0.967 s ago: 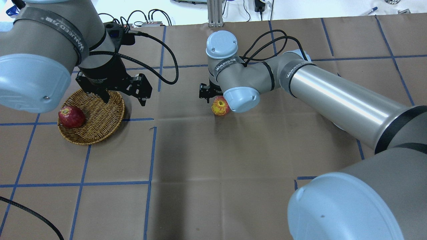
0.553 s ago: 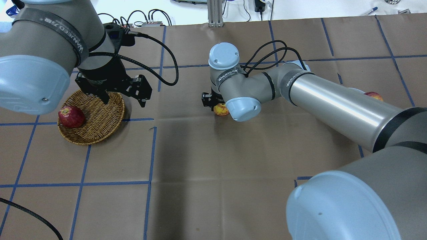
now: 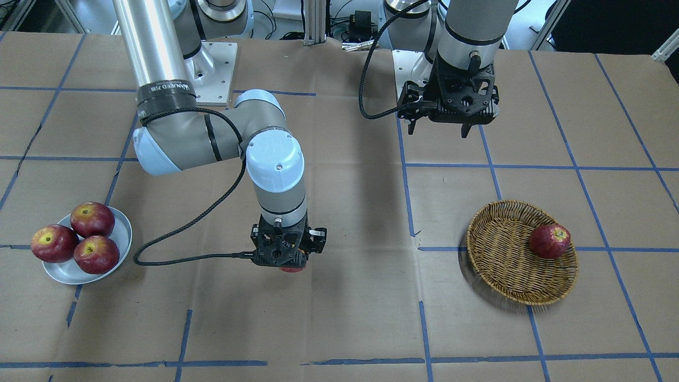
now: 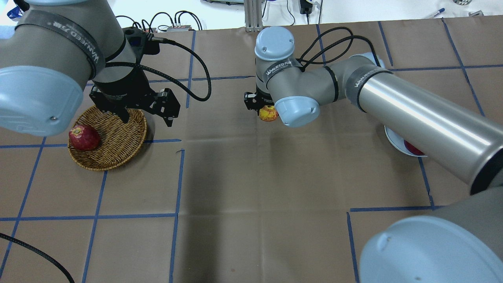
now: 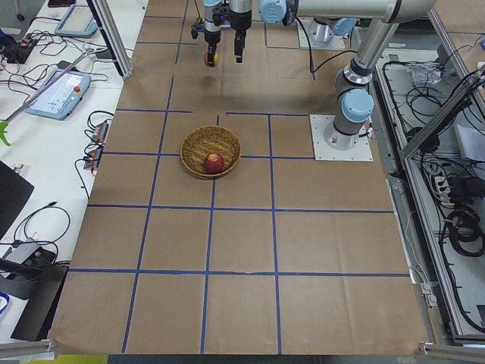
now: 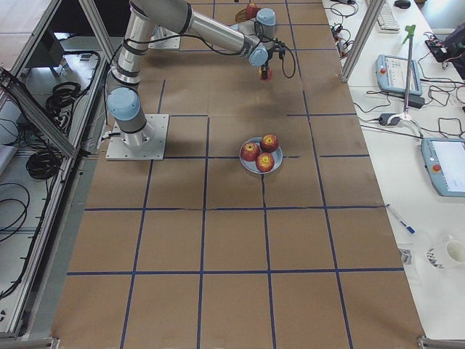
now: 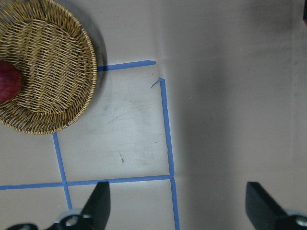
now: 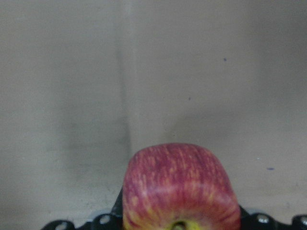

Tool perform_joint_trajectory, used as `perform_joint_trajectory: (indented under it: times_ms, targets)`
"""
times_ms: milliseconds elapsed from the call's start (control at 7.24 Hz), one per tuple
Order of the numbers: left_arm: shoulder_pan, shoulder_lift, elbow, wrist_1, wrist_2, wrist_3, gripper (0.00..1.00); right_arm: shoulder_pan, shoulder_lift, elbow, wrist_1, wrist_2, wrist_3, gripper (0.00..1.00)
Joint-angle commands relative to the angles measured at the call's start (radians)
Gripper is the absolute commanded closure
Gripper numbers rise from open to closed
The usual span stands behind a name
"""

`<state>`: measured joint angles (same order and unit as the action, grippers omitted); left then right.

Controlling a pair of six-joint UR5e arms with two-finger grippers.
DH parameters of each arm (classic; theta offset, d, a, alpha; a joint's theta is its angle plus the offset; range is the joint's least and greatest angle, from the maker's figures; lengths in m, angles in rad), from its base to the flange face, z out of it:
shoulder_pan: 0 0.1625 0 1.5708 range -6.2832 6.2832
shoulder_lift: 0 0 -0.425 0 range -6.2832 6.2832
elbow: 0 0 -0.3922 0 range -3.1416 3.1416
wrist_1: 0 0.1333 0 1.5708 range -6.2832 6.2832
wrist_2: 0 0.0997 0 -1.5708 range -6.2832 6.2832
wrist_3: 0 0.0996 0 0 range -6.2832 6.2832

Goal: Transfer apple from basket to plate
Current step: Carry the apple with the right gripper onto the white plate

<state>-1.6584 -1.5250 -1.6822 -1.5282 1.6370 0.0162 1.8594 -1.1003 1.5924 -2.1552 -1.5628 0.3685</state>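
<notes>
There's the right hand [image 3: 289, 263], down in the middle of the front-facing view, fingers pressed onto the streaky pink-red apple [image 8: 180, 191]. It's pinched between them, tucked right under the palm, with only a red sliver peeping out below the hand in that view. The wrist camera has it big at bottom centre, yellow stem hollow toward the lens, the bare brown paper of the worktop [image 3: 350, 318] beyond. From overhead the yellow patch shows just below and left of the wrist joint. So the apple sits between the two dishes: wicker basket [image 3: 501, 254] out at the right of the frame, pale plate [image 3: 61, 273] well apart at the left edge, with three glossy dark-red apples [image 3: 93, 219] crowding it. One darker red apple [image 3: 550, 241] lies against the basket's right side. The left hand [image 3: 437, 130] hangs at upper right, fingers spread wide with nothing between them, up-frame of the basket; its own camera catches the basket in its upper left corner
</notes>
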Motion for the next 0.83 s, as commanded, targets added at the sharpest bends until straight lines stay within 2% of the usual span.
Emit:
perform_joint_trajectory:
  times_ms: [0, 276, 553, 691]
  targets:
    - [-0.004, -0.001, -0.001, -0.001, 0.0, -0.002, 0.01, -0.212, -0.187, 0.024, 0.229, 0.0, -0.308, 0.54]
    - [-0.004, -0.001, -0.001, -0.001, 0.0, -0.002, 0.01, -0.488, -0.31, 0.162, 0.236, 0.003, -0.692, 0.54]
    - [-0.004, 0.003, -0.001, -0.001, -0.002, -0.002, 0.01, -0.712, -0.322, 0.193, 0.232, 0.007, -0.941, 0.54]
    - [-0.006, 0.005, -0.001, -0.001, -0.002, -0.002, 0.01, -0.758, -0.31, 0.193, 0.229, 0.007, -1.0, 0.54]
